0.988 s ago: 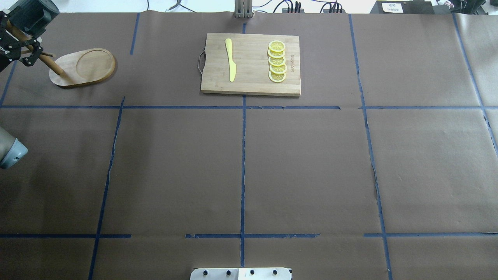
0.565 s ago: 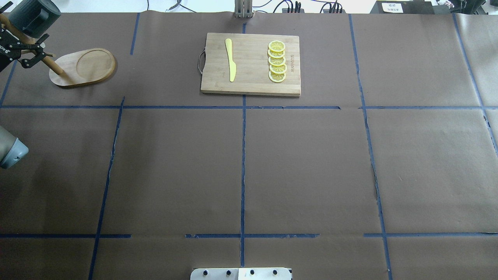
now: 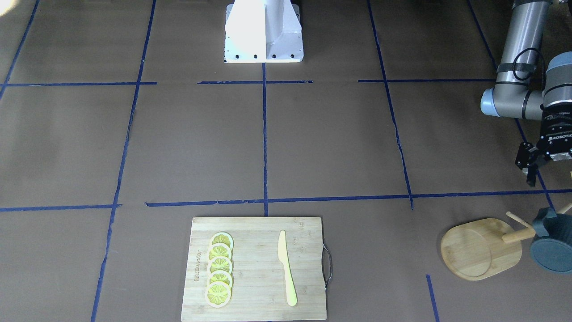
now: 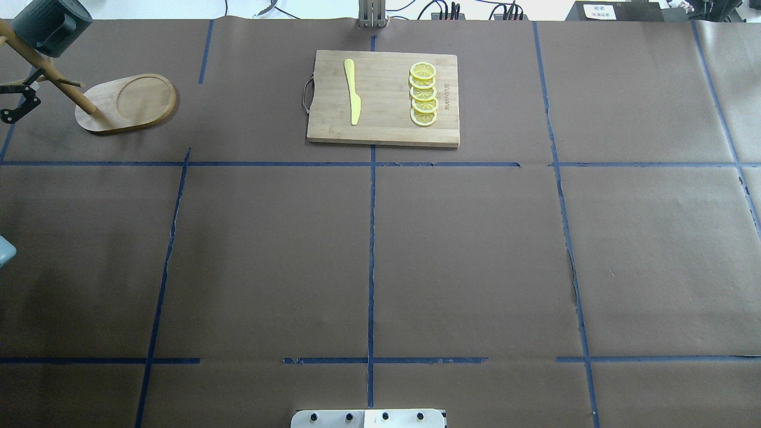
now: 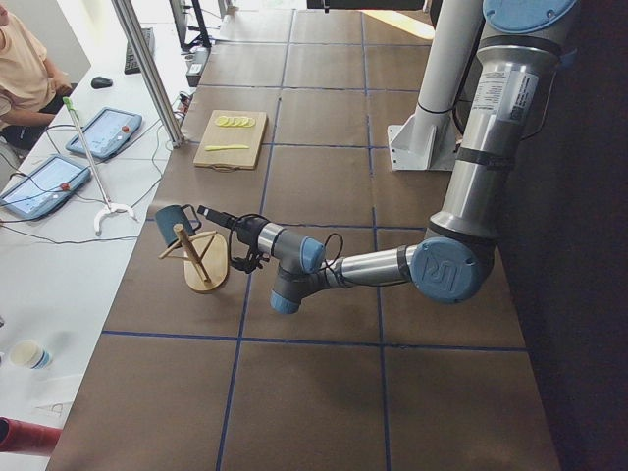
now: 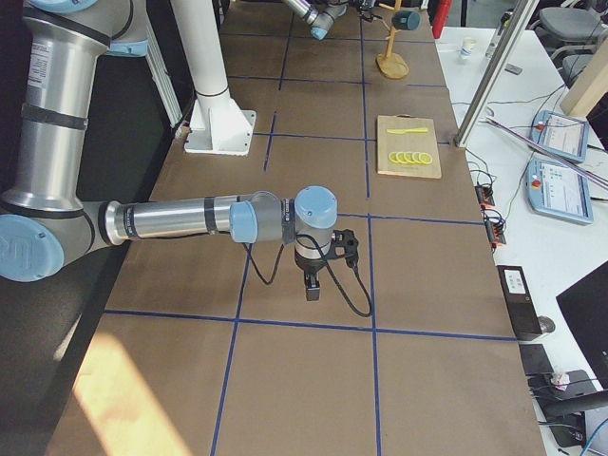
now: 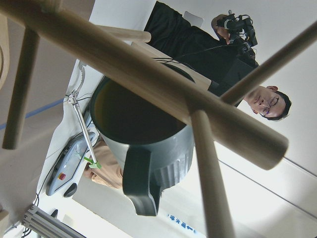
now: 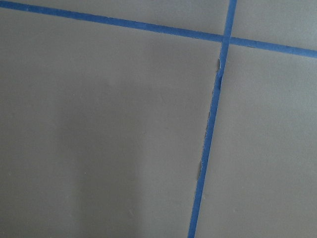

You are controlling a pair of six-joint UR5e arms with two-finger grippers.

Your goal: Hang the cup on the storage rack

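cup [image 3: 552,248]: hanging up at the top of the storage rack [image 3: 479,250], clear of the table [image 8: 99,148]; I can't see which peg carries it
left gripper [image 4: 30,89]: fingers spread, empty, near the rack post
right gripper [image 6: 311,288]: low over the table, well apart; its jaw is open

Brown paper covers the whole table [image 4: 475,249], marked into large squares by blue tape lines [image 4: 371,267]. Along the tabletop's far edge runs a white bench [image 5: 59,265] carrying two tablets [image 5: 103,132] and a paper cup [image 5: 26,353]. An aluminium post [image 5: 148,71] rises at that edge. A grey office chair [image 6: 573,28] stands beyond the bench. A sunlight patch [image 6: 123,399] brightens the robot-side edge near its right end.
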